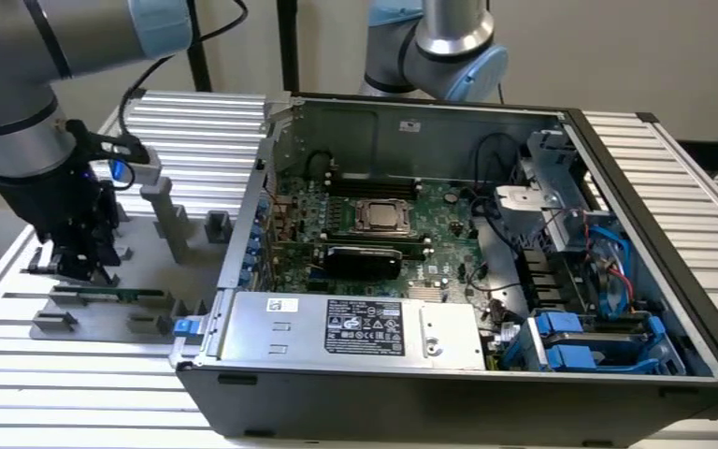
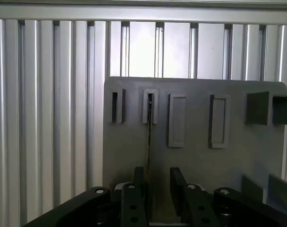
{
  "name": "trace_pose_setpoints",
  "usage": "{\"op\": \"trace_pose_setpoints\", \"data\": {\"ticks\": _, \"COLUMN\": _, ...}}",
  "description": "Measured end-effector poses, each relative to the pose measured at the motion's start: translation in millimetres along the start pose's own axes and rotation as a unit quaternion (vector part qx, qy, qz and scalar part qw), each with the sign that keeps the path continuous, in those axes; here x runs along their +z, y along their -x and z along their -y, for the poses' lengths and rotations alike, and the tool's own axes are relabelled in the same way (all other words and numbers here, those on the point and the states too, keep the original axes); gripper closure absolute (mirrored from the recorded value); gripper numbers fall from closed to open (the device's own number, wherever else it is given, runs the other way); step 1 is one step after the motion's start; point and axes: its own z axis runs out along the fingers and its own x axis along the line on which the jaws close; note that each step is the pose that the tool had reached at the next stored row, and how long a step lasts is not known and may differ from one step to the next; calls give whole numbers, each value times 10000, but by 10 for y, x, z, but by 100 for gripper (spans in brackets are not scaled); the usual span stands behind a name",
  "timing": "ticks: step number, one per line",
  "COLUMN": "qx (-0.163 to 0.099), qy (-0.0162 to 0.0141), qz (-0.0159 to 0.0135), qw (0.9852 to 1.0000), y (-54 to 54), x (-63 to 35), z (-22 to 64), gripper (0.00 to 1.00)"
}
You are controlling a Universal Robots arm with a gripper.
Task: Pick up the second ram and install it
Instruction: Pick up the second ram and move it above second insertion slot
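The second ram (image 1: 116,295) is a thin green stick standing on edge in the slots of a grey holder plate (image 1: 147,271) on the table, at the exterior view's left. My gripper (image 1: 85,273) hangs just above the stick's middle. In the wrist view the ram (image 2: 148,142) shows edge-on as a thin dark line running from a slot block toward my gripper (image 2: 157,182). The black fingers (image 2: 139,187) stand apart, with the stick in line with the gap, close to one finger. The gripper is open and holds nothing.
An open computer case (image 1: 658,187) lies at the exterior view's right, with the green motherboard (image 1: 447,271), its CPU socket (image 1: 381,217) and a silver power supply (image 1: 347,327). Grey posts (image 1: 165,220) rise from the holder plate (image 2: 247,156). A second arm (image 1: 440,47) stands behind the case.
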Motion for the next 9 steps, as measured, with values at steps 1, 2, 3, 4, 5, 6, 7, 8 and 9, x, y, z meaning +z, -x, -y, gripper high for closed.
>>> {"op": "trace_pose_setpoints", "data": {"ticks": 1, "qx": 0, "qy": 0, "qz": 0, "qw": 10000, "y": -2, "x": 18, "z": 1, "gripper": 0}}
{"op": "trace_pose_setpoints", "data": {"ticks": 2, "qx": 1, "qy": -1, "qz": 0, "qw": 10000, "y": -3, "x": 37, "z": 1, "gripper": 0}}
{"op": "trace_pose_setpoints", "data": {"ticks": 3, "qx": 1, "qy": 0, "qz": 0, "qw": 10000, "y": -4, "x": 54, "z": 2, "gripper": 0}}
{"op": "trace_pose_setpoints", "data": {"ticks": 4, "qx": 1, "qy": 0, "qz": 0, "qw": 10000, "y": -4, "x": 73, "z": 2, "gripper": 0}}
{"op": "trace_pose_setpoints", "data": {"ticks": 5, "qx": 0, "qy": -1, "qz": 0, "qw": 10000, "y": -6, "x": 91, "z": 3, "gripper": 0}}
{"op": "trace_pose_setpoints", "data": {"ticks": 6, "qx": 0, "qy": 0, "qz": 0, "qw": 10000, "y": -8, "x": 108, "z": 4, "gripper": 0}}
{"op": "trace_pose_setpoints", "data": {"ticks": 7, "qx": 0, "qy": 0, "qz": 0, "qw": 10000, "y": -11, "x": 126, "z": 5, "gripper": 0}}
{"op": "trace_pose_setpoints", "data": {"ticks": 8, "qx": 0, "qy": 0, "qz": 0, "qw": 10000, "y": -15, "x": 144, "z": 5, "gripper": 0}}
{"op": "trace_pose_setpoints", "data": {"ticks": 9, "qx": 0, "qy": 0, "qz": 0, "qw": 10000, "y": -20, "x": 164, "z": 5, "gripper": 0}}
